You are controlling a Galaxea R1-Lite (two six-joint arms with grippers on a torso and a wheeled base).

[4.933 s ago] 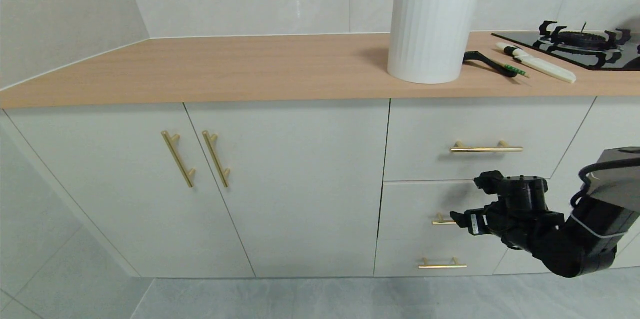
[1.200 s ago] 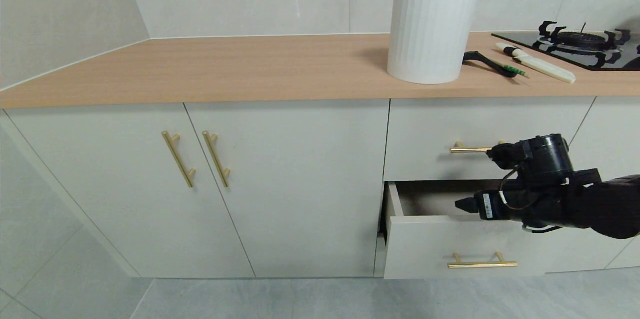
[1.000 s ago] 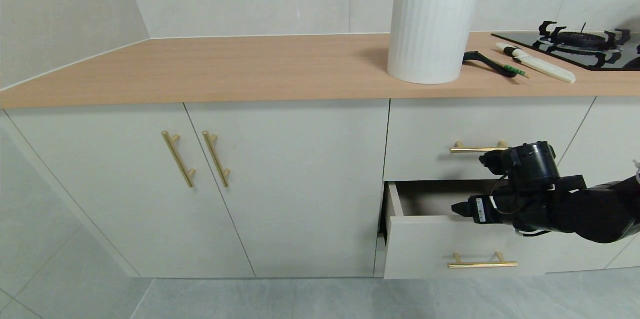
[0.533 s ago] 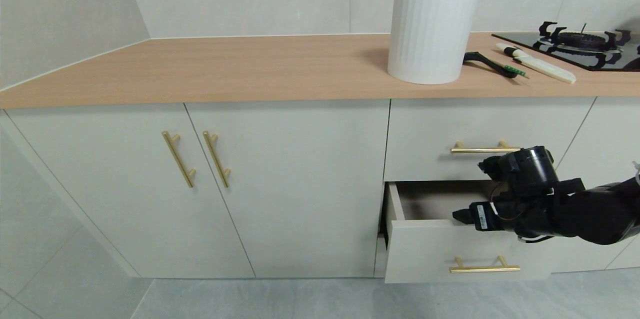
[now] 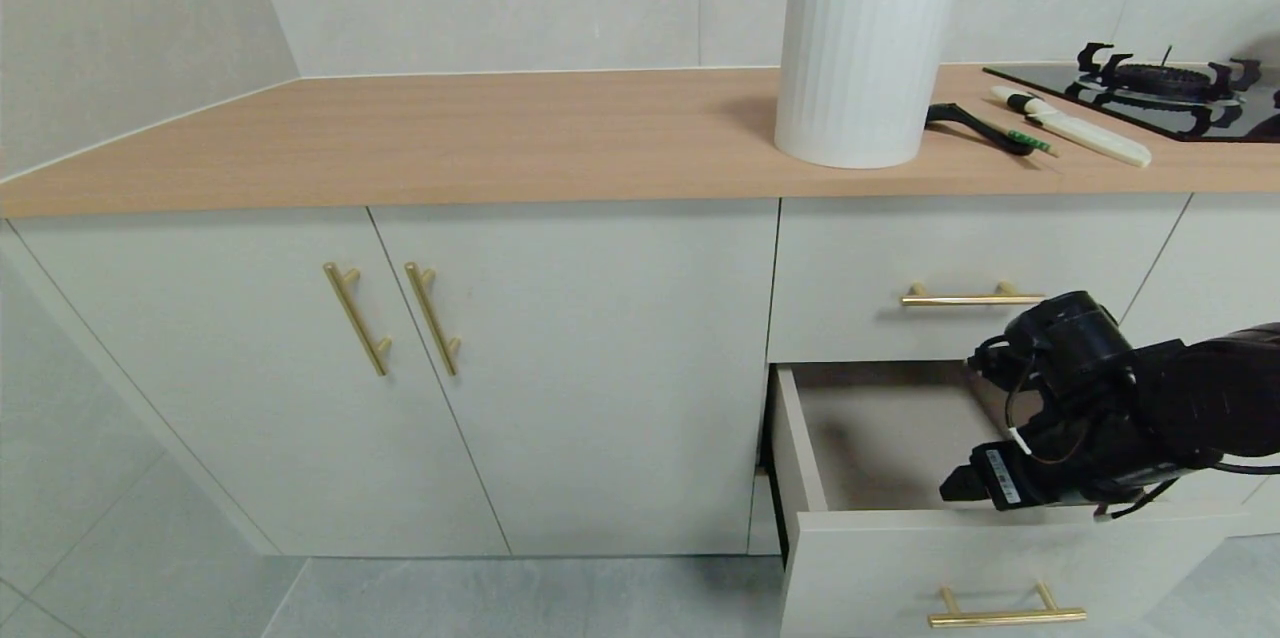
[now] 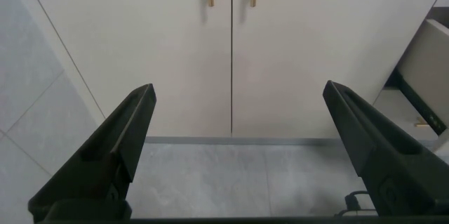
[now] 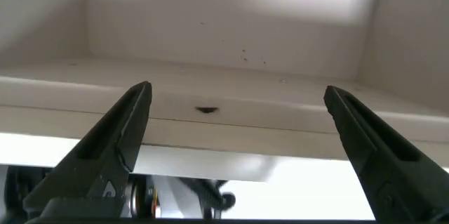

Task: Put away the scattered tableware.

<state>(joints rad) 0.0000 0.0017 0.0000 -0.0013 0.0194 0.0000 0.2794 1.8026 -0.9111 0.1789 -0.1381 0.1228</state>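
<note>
Pulling the pale grey middle drawer [image 5: 797, 438] open looks to be the step in hand. The right pincer [image 5: 962, 488] sits at the top edge of the drawer's front panel with its jaws set apart. From the wrist, that edge runs across between the spread fingers with the bare drawer floor beyond, though contact with the panel cannot be made out. To do this well, the pull should run straight along the runners, level and unhurried. It should end once the opening stands clear of the upper drawer, so that pieces can be lowered in from above. The arm should then lift away without knocking the panel. The tableware lies up on the light wooden bench [image 5: 450, 133], well apart from the drawer. A white-bladed knife [image 5: 1085, 136], a black-handled utensil [image 5: 975, 126] and a small green piece [image 5: 1030, 140] sit between the tall white ribbed cylinder [image 5: 865, 38] and the black gas hob [image 5: 1160, 83]. The left pincer [image 6: 238, 90] hangs low with its jaws apart, facing the cupboard doors. Half a second earlier the drawer was only partly out. It has since slid much farther, its brass bar handle [image 5: 1005, 608] has dropped toward the lower edge of the head view, and the right pincer has come up and back with it.
</note>
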